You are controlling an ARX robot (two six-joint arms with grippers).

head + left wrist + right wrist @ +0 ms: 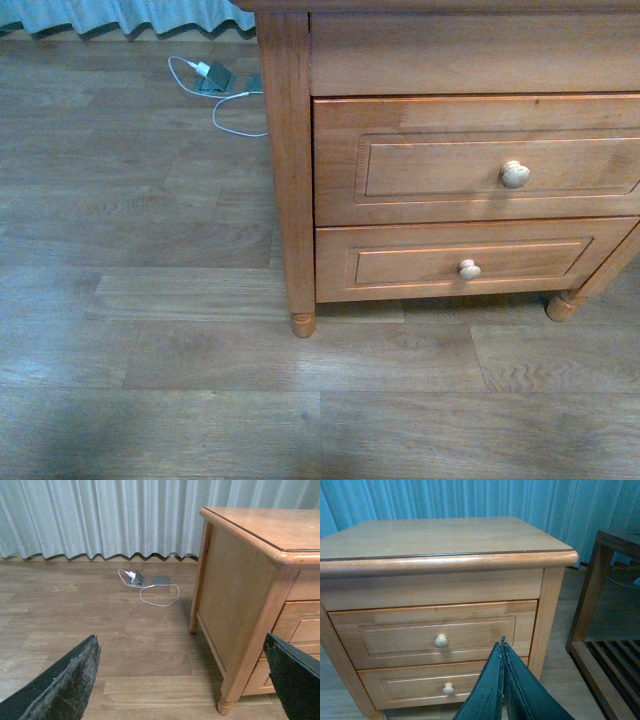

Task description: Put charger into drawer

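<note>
Drawer [476, 160] closed, knob [515, 174] untouched; left tool [182, 680] spread wide, right tool [503, 647] pinched together, empty

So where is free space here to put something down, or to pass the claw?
The nightstand top is bare, edge to edge. The wooden floor before the closed drawer is bare too. The only clutter is the thin white cable on the floor between curtain and nightstand side.

Grey-brown plank flooring [180, 380] ran beneath an orange-brown nightstand [240, 590] — pale pleated curtains [100, 515] behind, a dark slatted rack [605, 645] just beside it.
</note>
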